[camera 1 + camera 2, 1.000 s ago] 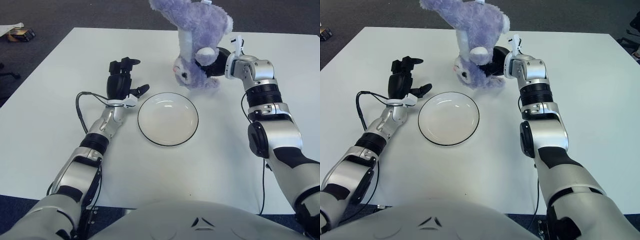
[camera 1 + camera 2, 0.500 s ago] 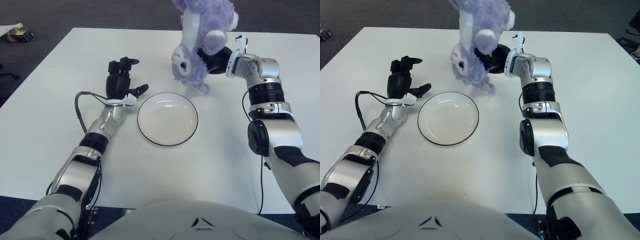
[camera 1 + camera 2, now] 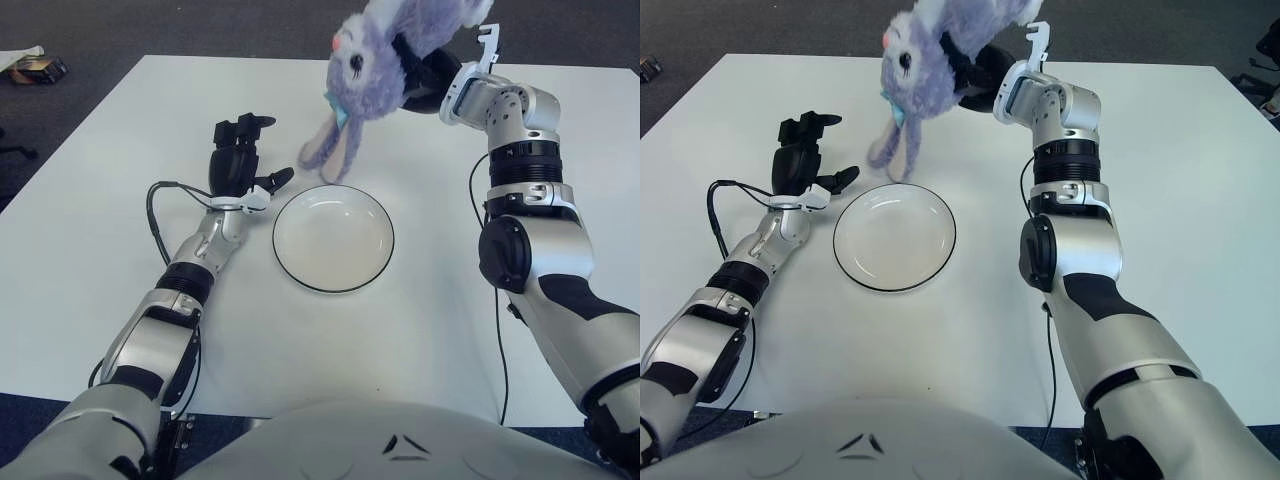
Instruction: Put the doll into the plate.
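We have raised the purple doll [image 3: 385, 50] higher than a second ago and swung it left, so its head now leads and its long ears dangle just behind the far rim of the white plate [image 3: 333, 238]. Our right robot hand [image 3: 425, 75] is clamped on its body. It hangs clear of the bench [image 3: 90, 200], not yet over the plate. Our left robot hand [image 3: 240, 165] shows left of the plate, fingers spread, holding nothing.

A big white worktop [image 3: 110, 300] fills the view. One round white plate [image 3: 333, 238] with a thin dark rim lies flat on it, near the middle. A thin black cable [image 3: 160, 210] curls on the worktop, left of the plate.
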